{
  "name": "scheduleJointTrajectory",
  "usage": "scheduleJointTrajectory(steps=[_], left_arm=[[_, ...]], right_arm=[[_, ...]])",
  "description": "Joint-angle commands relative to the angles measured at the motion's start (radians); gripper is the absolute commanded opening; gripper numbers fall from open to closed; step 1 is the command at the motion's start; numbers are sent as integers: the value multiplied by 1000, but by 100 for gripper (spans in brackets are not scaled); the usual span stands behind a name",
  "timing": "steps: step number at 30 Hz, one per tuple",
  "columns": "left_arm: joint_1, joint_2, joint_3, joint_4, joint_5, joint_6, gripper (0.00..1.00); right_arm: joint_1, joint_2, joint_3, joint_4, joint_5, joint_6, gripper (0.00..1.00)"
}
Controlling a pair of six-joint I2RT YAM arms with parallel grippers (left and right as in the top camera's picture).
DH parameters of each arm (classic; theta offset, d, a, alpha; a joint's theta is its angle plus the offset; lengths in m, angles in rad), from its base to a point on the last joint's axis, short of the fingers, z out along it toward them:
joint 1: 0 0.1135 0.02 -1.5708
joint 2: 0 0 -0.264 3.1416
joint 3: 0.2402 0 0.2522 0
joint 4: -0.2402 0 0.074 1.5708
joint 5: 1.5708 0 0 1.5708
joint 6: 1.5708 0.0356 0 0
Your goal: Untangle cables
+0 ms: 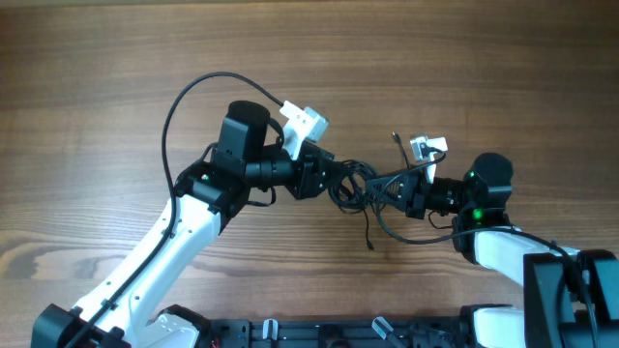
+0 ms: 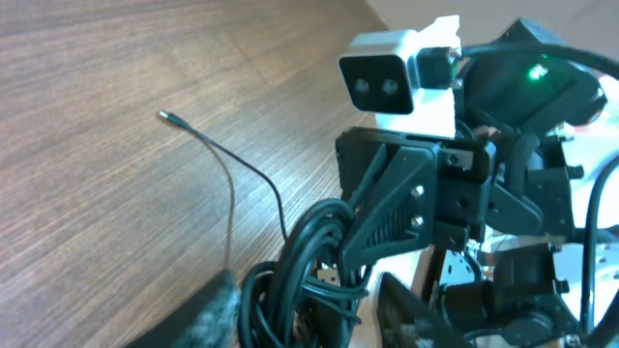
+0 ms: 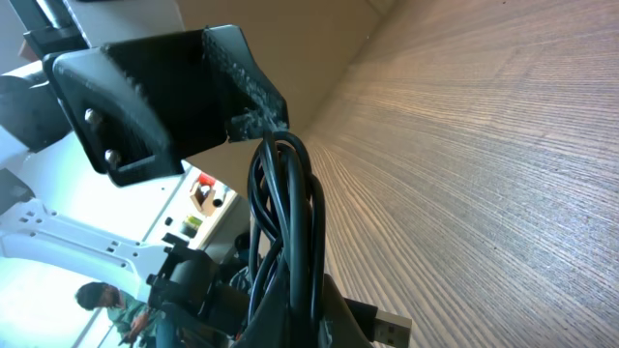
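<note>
Wide wooden surface under me, and my 2 arms meet just right of centre: left arm in from the near left, right arm in from the near right. Left claw and right claw face each other, very close. The right claw is clamped together on the cables, a dark bunch of loops sitting between the 2 claws. The left claw stands apart, a finger on either side of the loops, gripping nothing that I can make out. 1 loose strand trails toward the near edge. Another thin one runs off to the far side and ends in a tiny plug tip lying on the wood.

My read: mid-untangle, a re-grip step, with the knot not yet opened. Next I'd want the left claw to pick 1 single loop, not the whole bunch, close on it, and draw it left while the right anchors the rest.
</note>
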Motion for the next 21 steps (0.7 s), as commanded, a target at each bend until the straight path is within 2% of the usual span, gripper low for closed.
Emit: scheduleJointTrajectory(steps=[1,3,5,7,14,18,21], left_arm=[[6,-16,3,6,-25,-168,40],[6,-16,3,-16,-104,-281,39],[6,-16,3,-61,-244,-484,39],[6,-16,3,-77,-289,-625,41],[-9,-16,3,-84,-243,-886,33],[-50,-16,3,-80,-228,-948,33],[-93,-16,3,-77,-238,-946,34]], right_arm=[[6,-6,9,5,11,-6,4],[6,-6,10,5,11,-6,4],[6,-6,9,5,11,-6,4],[6,-6,9,5,11,-5,5],[6,-6,9,0,58,23,4],[6,-6,9,-77,143,22,4],[6,-6,9,-96,160,23,5]])
